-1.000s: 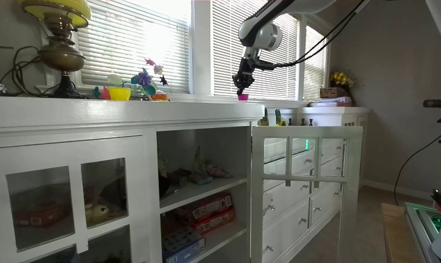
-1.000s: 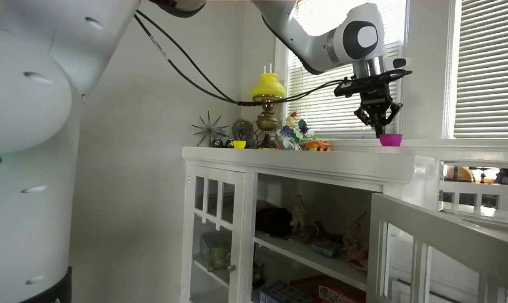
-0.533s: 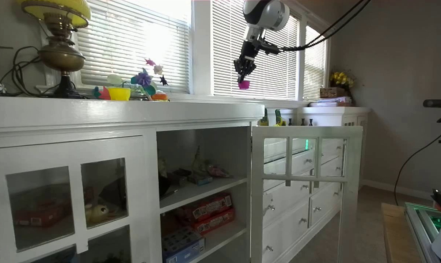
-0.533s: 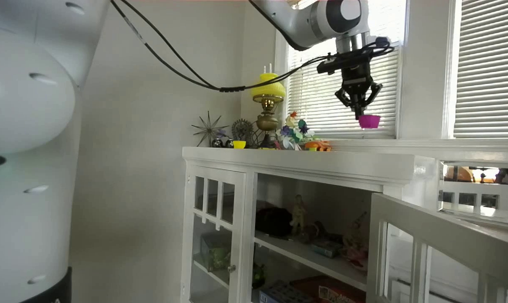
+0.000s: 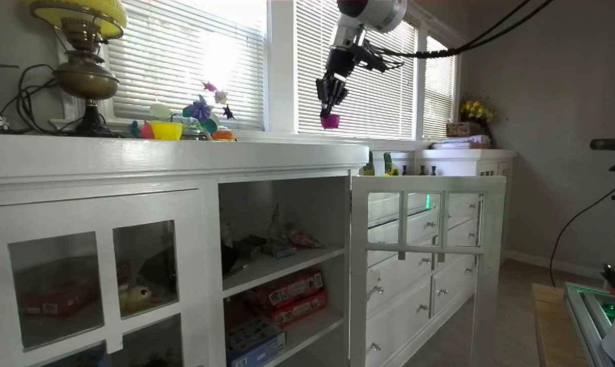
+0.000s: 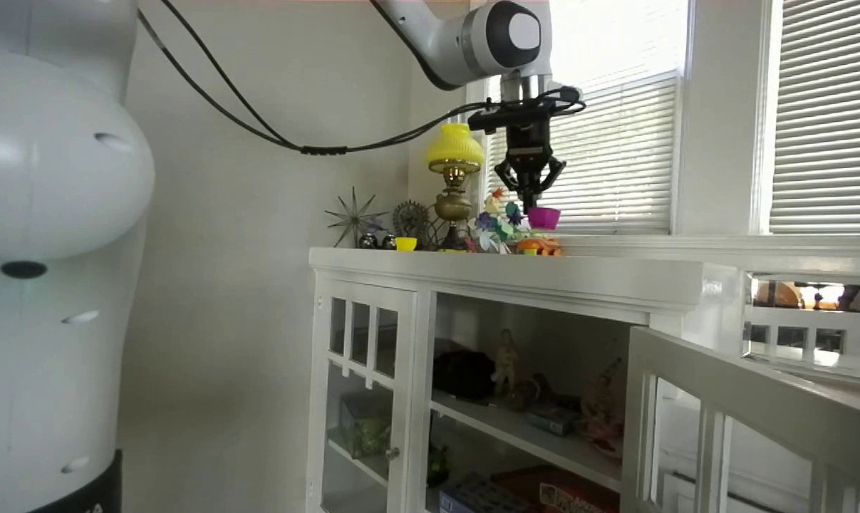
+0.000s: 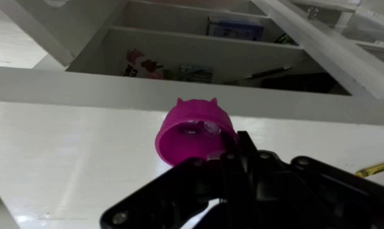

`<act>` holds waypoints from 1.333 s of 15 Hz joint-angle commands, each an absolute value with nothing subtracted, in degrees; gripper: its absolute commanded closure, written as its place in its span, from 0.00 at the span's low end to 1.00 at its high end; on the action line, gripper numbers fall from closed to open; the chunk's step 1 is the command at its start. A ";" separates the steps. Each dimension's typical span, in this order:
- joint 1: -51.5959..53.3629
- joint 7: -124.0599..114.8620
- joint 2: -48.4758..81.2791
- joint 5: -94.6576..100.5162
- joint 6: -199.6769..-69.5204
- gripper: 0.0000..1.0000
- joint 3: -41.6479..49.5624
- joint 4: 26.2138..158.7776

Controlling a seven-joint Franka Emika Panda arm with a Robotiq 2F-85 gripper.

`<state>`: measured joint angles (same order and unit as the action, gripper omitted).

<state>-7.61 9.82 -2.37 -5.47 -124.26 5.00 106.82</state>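
The gripper (image 7: 237, 140), nearly closed, pinches the round magenta rubbery-looking cup (image 7: 195, 111) by its rim above the glossy white cabinet top (image 7: 109, 140); probably light, pliable and hard to break, it is best held there.

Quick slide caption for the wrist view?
Gripper pinches a pink cup by its side above the white cabinet top.

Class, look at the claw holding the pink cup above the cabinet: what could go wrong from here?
The claw pinches the pink cup by one side, so it might tilt or slip, spilling what look like shiny bits inside.
The cup hangs above the cabinet top, so if dropped it might bounce or roll off.
The lamp and flowers stand there too; a sideways swing could knock them.
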 commanded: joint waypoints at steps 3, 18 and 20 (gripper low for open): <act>-3.52 9.76 -9.70 -4.69 -128.41 0.98 2.88 119.91; 2.55 16.20 -7.73 -8.27 -158.94 0.98 1.70 140.84; 2.76 16.21 -6.25 -8.98 -165.56 0.98 1.83 142.63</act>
